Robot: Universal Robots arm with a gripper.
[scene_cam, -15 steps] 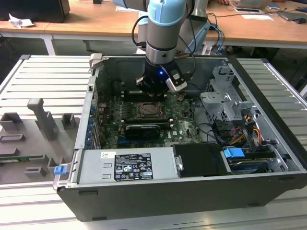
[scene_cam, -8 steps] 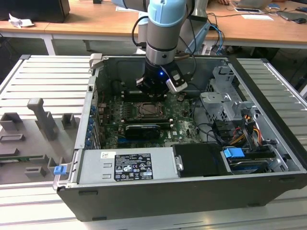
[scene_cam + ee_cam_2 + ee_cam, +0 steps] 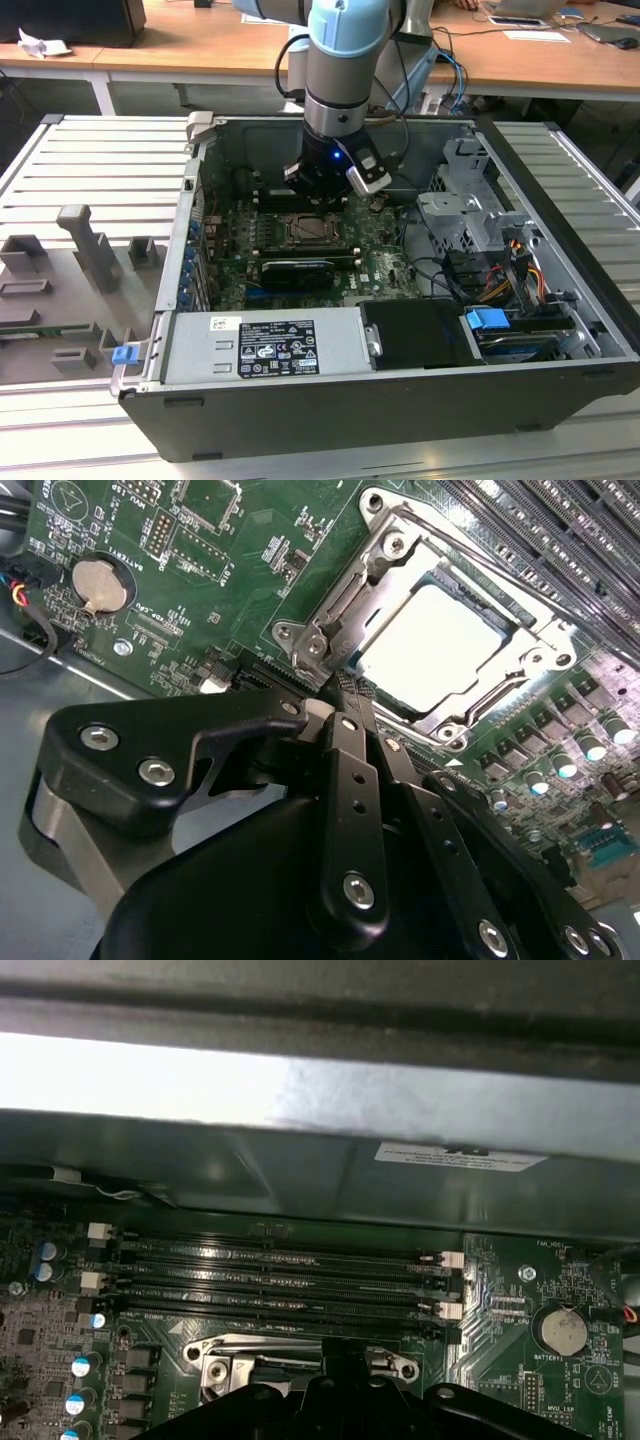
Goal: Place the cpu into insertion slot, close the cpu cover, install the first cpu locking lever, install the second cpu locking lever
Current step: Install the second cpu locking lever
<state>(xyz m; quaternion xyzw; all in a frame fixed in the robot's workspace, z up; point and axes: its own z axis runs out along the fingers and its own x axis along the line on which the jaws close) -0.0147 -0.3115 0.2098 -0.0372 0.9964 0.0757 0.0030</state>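
- The gripper [image 3: 345, 695] hangs low inside the computer case [image 3: 560, 330], its fingers [image 3: 350, 770] drawn together to a narrow tip with nothing between them.
- That tip sits at the edge of the insertion slot [image 3: 400, 570], by the corner nearest the coin battery [image 3: 98, 584].
- The cpu [image 3: 435, 645] lies flat in the slot, just beyond the tip, its pale silvery face bare.
- The cpu cover [image 3: 490, 685] looks down around it, a judgement only.

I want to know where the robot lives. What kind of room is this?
Probably a lab or workshop. An open computer case sits on a metal bench under the arm, with wooden desks behind.
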